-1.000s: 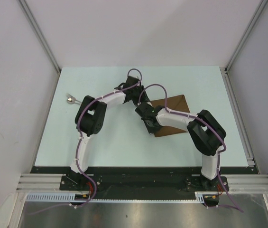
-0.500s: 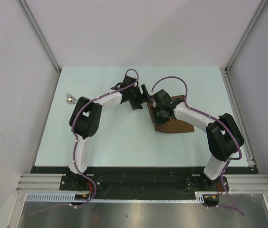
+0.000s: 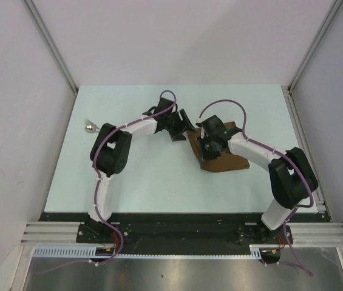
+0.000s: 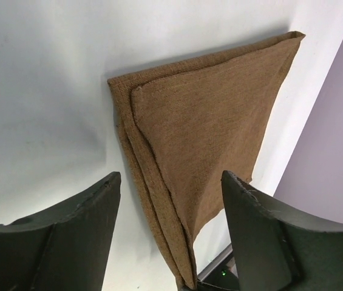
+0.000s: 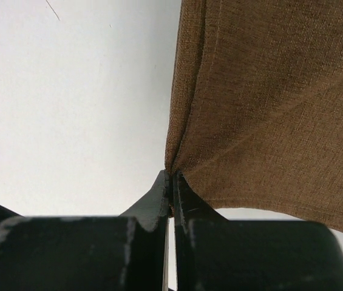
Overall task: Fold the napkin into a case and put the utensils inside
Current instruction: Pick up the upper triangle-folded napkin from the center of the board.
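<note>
Napkin (image 4: 207, 139): seen folded over on itself, layered edges stacked along one side. It is laid flat right of centre on the tabletop (image 3: 147, 176), partly under the right arm.
Handling (judged): thin woven cloth, v. light, soft, no stiffness. It is expected to droop & shift once lifted. Not fragile. The coarse weave prob. gives the pads decent bite.
Where to take hold (judged): an edge or corner is preferred, w/ all layers pinched together. A mid-panel pinch would likely bunch it & spoil the fold.
Right hand (image 5: 171, 185): fingers are closed tight on the folded edge, and the cloth is seen puckered into the tips. A small lift at that spot is suggested by the tented fabric.
Left hand (image 4: 171, 177): spread wide, nothing held, poised over the napkin's layered side. Contact can't be told.
Utensils (image 3: 90, 127): seen at the far left of the tabletop, well apart from the napkin. Only a shiny head is made out, the rest is too small. Judged hard, thin & slick, so best taken across the handle.
Case: not yet formed, by the look of the folds.
</note>
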`<state>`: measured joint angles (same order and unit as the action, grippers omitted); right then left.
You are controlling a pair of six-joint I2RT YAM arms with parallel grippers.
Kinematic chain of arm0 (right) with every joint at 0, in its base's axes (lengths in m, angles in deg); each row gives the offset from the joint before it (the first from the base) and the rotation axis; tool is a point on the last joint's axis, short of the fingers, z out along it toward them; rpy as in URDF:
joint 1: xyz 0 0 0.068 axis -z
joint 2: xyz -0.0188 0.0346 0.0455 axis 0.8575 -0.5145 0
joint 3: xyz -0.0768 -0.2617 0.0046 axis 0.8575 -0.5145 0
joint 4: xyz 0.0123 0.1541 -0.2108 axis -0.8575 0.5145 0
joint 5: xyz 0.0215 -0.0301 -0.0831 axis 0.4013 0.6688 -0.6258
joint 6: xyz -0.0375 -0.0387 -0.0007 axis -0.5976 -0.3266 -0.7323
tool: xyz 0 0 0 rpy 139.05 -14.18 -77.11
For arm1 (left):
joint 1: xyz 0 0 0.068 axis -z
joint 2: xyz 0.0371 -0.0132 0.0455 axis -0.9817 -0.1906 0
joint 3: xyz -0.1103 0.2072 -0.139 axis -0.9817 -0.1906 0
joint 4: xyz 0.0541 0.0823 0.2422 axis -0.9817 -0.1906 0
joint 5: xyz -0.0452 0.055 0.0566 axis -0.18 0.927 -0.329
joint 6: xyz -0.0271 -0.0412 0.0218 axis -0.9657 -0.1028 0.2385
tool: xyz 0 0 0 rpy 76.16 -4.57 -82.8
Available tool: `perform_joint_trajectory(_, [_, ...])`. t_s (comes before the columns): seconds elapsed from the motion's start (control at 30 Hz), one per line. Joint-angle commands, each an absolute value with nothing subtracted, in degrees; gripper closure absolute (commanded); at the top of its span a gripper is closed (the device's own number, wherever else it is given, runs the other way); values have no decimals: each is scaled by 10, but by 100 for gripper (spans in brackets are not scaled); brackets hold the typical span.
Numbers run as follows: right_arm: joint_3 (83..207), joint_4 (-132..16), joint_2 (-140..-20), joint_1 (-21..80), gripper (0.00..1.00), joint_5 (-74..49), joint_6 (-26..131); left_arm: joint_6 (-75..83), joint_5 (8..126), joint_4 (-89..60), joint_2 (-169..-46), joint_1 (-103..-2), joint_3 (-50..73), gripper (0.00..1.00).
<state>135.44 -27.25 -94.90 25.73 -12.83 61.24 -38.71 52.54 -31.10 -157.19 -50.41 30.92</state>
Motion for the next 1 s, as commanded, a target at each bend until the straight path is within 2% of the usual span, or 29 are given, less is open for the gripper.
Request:
perform_joint_trajectory(0.0, [1350,-287,-920,262,100,-114,609,-409,510,-285,-1595,-497,321,32])
perform_joint_trajectory(0.27, [1355,-285,-909,271,100,-108,607,-421,536,-313,-1609,-497,334,37])
perform_joint_trajectory(0.47, [1356,-286,-903,274,100,-103,607,-425,541,-317,-1636,-497,355,47])
perform_joint_trajectory(0.53, [1354,-286,-901,275,100,-100,607,-427,539,-314,-1642,-497,359,53])
perform_joint_trajectory(0.57, [1354,-286,-900,275,100,-99,606,-429,538,-312,-1646,-498,359,61])
perform_joint_trajectory(0.73, [1351,-286,-894,265,100,-93,605,-412,543,-300,-1636,-505,363,84])
perform_joint_trajectory(0.77, [1350,-286,-893,263,100,-92,606,-407,545,-300,-1631,-507,361,92])
perform_joint_trajectory(0.87, [1349,-286,-890,236,100,-99,612,-381,553,-309,-1597,-515,349,100])
perform_joint_trajectory(0.97, [1351,-294,-890,197,100,-98,629,-371,549,-303,-1546,-528,308,100])
